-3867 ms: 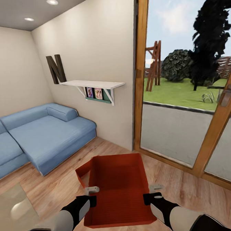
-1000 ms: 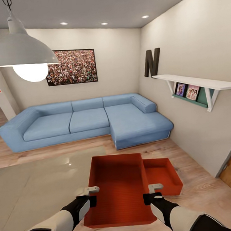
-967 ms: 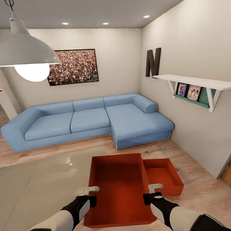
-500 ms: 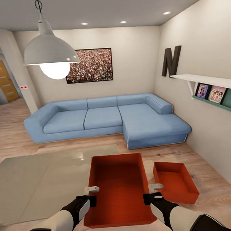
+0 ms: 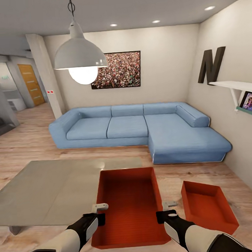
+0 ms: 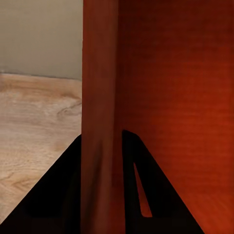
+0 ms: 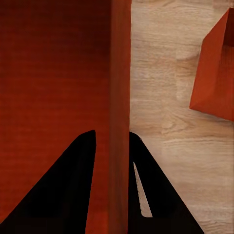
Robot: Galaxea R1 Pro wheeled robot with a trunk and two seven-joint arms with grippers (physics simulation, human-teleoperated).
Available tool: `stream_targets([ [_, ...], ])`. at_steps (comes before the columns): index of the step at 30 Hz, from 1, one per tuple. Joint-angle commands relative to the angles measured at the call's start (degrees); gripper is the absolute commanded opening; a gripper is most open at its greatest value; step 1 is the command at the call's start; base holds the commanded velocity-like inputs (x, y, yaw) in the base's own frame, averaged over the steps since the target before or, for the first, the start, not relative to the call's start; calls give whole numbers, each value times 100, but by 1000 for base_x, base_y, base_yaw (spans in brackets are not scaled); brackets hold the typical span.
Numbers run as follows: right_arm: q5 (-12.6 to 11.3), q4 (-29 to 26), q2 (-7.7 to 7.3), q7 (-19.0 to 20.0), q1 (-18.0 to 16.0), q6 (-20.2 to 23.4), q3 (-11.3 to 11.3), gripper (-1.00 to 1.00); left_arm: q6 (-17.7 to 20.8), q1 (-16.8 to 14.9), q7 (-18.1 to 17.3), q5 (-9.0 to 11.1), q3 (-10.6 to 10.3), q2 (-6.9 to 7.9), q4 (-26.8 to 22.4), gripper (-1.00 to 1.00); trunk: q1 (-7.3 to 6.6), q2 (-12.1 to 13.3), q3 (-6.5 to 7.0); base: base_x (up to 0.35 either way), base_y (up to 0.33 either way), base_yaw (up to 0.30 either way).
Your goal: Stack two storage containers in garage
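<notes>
Held container: lower centre of head view, carried above the wood floor. Left gripper clamped over its left wall; right gripper clamped over its right wall, wall between the fingers in both wrist views. Grey table: lower left. Blue sofa: centre. Second container: lower right, on the floor; its corner in right wrist view.

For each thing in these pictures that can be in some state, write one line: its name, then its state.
Held storage container: lifted, level, empty, gripped by both side walls.
Second storage container: on the wood floor, upright, empty, untouched.
Left gripper: shut on the held container's wall, fingers either side.
Right gripper: shut on the opposite wall.
Pendant lamp: lit.
Orange door: closed.
</notes>
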Motion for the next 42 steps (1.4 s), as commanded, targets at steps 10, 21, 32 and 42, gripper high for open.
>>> stream_targets([
  [10,-144,29,37,0,-3,-8,103,-100,6,-6,41,-34,28,-7,-31,-100,3,-13,-11,0,0,290],
  [21,-137,30,37,4,-3,-8,103,-100,6,-6,41,-34,28,-7,-31,-100,3,-13,12,0,0,292],
  [32,-137,31,37,4,-3,-8,103,-100,6,-6,43,-34,28,-7,-31,-100,3,-13,36,0,0,292],
  [42,-137,32,37,4,-3,-8,103,-100,6,-6,39,-34,28,-7,-31,-100,3,-13,59,0,0,292],
])
